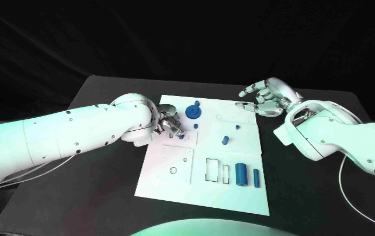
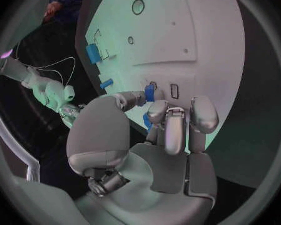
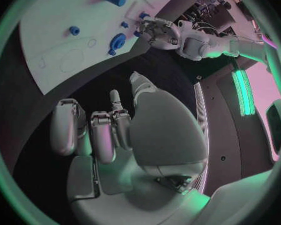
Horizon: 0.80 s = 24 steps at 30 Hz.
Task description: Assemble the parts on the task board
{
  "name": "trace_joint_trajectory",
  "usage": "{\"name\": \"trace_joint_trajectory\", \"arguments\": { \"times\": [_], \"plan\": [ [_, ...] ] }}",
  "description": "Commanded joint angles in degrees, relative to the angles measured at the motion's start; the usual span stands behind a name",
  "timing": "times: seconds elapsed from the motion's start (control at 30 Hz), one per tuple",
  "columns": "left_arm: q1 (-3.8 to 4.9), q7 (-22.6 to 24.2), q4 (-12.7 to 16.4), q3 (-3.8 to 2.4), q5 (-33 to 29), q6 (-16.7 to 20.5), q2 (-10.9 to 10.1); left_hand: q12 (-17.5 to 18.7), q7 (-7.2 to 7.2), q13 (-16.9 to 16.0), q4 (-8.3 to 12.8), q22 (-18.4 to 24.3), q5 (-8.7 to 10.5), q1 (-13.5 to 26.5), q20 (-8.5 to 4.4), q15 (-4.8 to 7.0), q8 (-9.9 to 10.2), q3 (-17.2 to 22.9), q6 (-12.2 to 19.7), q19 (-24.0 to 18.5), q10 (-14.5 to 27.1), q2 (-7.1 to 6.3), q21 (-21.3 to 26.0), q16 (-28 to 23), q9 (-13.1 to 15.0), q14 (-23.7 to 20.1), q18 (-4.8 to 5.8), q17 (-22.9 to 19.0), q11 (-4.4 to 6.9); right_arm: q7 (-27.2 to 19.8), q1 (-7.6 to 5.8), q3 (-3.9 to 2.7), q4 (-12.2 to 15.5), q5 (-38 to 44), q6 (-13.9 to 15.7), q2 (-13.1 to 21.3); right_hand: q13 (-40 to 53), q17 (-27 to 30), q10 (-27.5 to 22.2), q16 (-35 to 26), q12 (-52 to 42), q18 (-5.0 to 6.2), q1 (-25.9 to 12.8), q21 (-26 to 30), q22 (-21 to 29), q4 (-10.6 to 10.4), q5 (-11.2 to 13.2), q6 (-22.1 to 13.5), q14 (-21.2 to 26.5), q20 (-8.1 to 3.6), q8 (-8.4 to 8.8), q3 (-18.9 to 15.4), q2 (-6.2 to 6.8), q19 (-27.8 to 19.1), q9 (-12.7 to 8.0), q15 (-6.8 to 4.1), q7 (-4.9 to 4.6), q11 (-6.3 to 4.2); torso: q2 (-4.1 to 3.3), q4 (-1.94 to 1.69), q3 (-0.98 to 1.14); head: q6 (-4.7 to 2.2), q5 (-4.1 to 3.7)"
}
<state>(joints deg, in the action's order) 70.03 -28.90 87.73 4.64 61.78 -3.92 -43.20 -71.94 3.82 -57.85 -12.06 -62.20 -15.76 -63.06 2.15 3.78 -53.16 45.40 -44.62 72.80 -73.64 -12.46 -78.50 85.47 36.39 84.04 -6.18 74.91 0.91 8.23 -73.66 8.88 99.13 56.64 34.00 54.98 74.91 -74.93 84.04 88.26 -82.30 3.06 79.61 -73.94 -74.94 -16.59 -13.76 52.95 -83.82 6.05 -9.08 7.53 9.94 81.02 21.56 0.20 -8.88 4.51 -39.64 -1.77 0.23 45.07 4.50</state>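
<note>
The left hand (image 1: pixel 166 123) pinches a blue part (image 2: pixel 150 92) over the board (image 1: pixel 246 192), seemingly mid-insertion needing alignment with a slot, while the right hand (image 1: pixel 267 97) hovers curled, holding nothing.

1. You've got a black table (image 1: pixel 94 192) carrying everything, with dark cloth behind its far edge.
2. The white task board (image 1: pixel 176 184) lies flat on the table's middle, long side running near to far.
3. A thin pale cable (image 1: pixel 348 190) trails over the table's right near side.

Matt white task board (image 1: pixel 168 171); glossy metallic left robot hand (image 1: pixel 169 123).
</note>
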Motion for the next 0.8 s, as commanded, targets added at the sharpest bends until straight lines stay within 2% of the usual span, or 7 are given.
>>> {"name": "trace_joint_trajectory", "arguments": {
  "times": [0.03, 0.5, 0.53, 0.63, 0.67, 0.73, 0.8],
  "plan": [
    [-0.04, -0.01, 0.17, 0.01, 0.71, -1.84, 0.04, -0.35, -0.27, -0.11, 12.93, -0.08, -0.35, 0.41, 0.06, 0.47, -0.30, 12.67, -0.65, 0.32, -0.31, 0.07, -0.25, 0.25, 0.06, 3.51, 0.32, 5.36, -0.05, -0.71, 0.00, -0.01, 0.00, 0.14, 0.15, 0.00, 8.00, -8.01, -0.03, -0.29, 0.35, 1.11, -0.26, 0.49, -2.76, 0.03, -0.10, 0.01, -4.56, -0.02, -0.40, -0.21, -0.26, -0.47, 0.07, -0.26, 0.06, -0.48, 0.00, -0.05, -0.01, 0.06, -0.05],
    [-0.04, -0.06, -0.01, 0.01, 1.14, -2.50, 0.10, -0.63, -0.39, -0.66, 13.14, -0.41, -2.12, 0.61, -0.02, 0.57, -0.25, 12.55, -1.13, 0.50, -0.76, -0.07, -0.45, 0.25, 0.05, 3.51, 0.38, 5.38, 0.06, -2.02, 0.01, -0.01, -0.31, -0.99, 1.04, -0.08, 4.89, -5.20, -2.65, -1.36, 3.96, 1.88, -0.41, 3.90, -0.37, 0.02, -0.09, 0.20, -3.82, -0.16, -1.12, -0.30, -0.18, -2.36, 0.25, -0.45, 0.27, -0.67, 0.03, -0.03, 0.00, 0.12, 0.07],
    [-0.04, -0.06, -0.01, 0.01, 1.15, -2.51, 0.12, -0.65, -0.40, -0.69, 13.15, -0.50, -2.25, 0.63, -0.03, 0.58, -0.25, 12.55, -1.16, 0.55, -0.79, -0.07, -0.48, 0.26, 0.06, 3.52, 0.40, 5.39, 0.07, -2.55, 0.01, -0.01, -0.40, -1.66, 1.32, -0.10, 2.73, -2.57, -4.41, -2.50, 6.51, 2.58, -0.49, 7.18, 1.90, 0.03, -0.10, 0.19, -3.08, -0.33, -1.78, -0.30, -0.15, -4.14, 0.44, -0.59, 0.47, -0.83, 0.03, -0.02, 0.01, 0.13, 0.08],
    [-0.04, -0.06, -0.01, 0.01, 1.21, -2.55, 0.16, -0.71, -0.42, -0.80, 13.17, -0.57, -2.46, 0.66, -0.04, 0.59, -0.25, 12.53, -1.21, 0.60, -0.87, -0.09, -0.53, 0.26, 0.06, 3.52, 0.41, 5.40, 0.09, -4.81, 0.01, 0.00, -0.81, -4.94, 2.10, -0.21, -14.45, 18.18, -18.04, -14.65, 26.89, 7.07, -0.20, 33.47, 20.14, 0.04, -0.13, -1.23, 3.87, -0.38, -4.15, 0.20, 0.07, -18.03, 1.30, -1.01, 0.47, -0.84, 0.05, 0.04, -0.04, 0.12, 0.12],
    [-0.04, -0.07, -0.01, 0.01, 1.24, -2.56, 0.18, -0.80, -0.45, -0.97, 13.21, -0.65, -2.80, 0.71, -0.06, 0.61, -0.25, 12.51, -1.31, 0.65, -0.99, -0.12, -0.57, 0.26, 0.07, 3.52, 0.43, 5.40, 0.12, -5.72, 0.01, 0.01, -1.03, -6.52, 2.26, -0.27, -23.92, 36.45, -26.04, -28.74, 38.66, 7.27, 0.07, 39.31, 23.77, 0.04, -0.19, -2.49, 12.94, 0.17, -4.65, 0.79, 0.13, -22.02, 1.44, 0.02, -0.06, -0.25, 0.04, 0.04, -0.04, 0.13, 0.12],
    [-0.04, -0.07, -0.01, 0.01, 1.27, -2.58, 0.20, -0.85, -0.48, -1.05, 13.24, -0.76, -3.16, 0.77, -0.08, 0.64, -0.25, 12.48, -1.40, 0.72, -1.07, -0.18, -0.63, 0.26, 0.07, 3.53, 0.45, 5.41, 0.15, -7.45, 0.01, 0.02, -1.50, -9.73, 2.24, -0.41, -29.47, 41.07, -28.53, -37.06, 44.29, 7.11, 0.38, 44.75, 27.64, -0.07, -0.24, -3.84, 16.98, 1.42, -5.39, 1.58, 0.27, -24.52, 1.58, 1.17, -0.96, 0.75, 0.04, 0.05, -0.04, 0.09, 0.16],
    [-0.04, -0.07, -0.03, 0.01, 1.29, -2.60, 0.23, -0.88, -0.50, -1.12, 13.26, -0.79, -3.40, 0.82, -0.10, 0.65, -0.25, 12.46, -1.45, 0.74, -1.12, -0.21, -0.65, 0.26, 0.08, 3.52, 0.45, 5.40, 0.16, -9.59, 0.01, 0.04, -2.15, -13.45, 1.90, -0.61, -39.60, 45.83, -32.56, -48.95, 54.46, 6.34, 1.12, 53.19, 33.47, 0.06, -0.20, -5.93, 25.64, 3.86, -5.77, 2.99, 0.44, -30.94, 1.32, 4.38, -3.06, 3.58, 0.05, 0.01, -0.01, 0.11, 0.15]
  ]
}}
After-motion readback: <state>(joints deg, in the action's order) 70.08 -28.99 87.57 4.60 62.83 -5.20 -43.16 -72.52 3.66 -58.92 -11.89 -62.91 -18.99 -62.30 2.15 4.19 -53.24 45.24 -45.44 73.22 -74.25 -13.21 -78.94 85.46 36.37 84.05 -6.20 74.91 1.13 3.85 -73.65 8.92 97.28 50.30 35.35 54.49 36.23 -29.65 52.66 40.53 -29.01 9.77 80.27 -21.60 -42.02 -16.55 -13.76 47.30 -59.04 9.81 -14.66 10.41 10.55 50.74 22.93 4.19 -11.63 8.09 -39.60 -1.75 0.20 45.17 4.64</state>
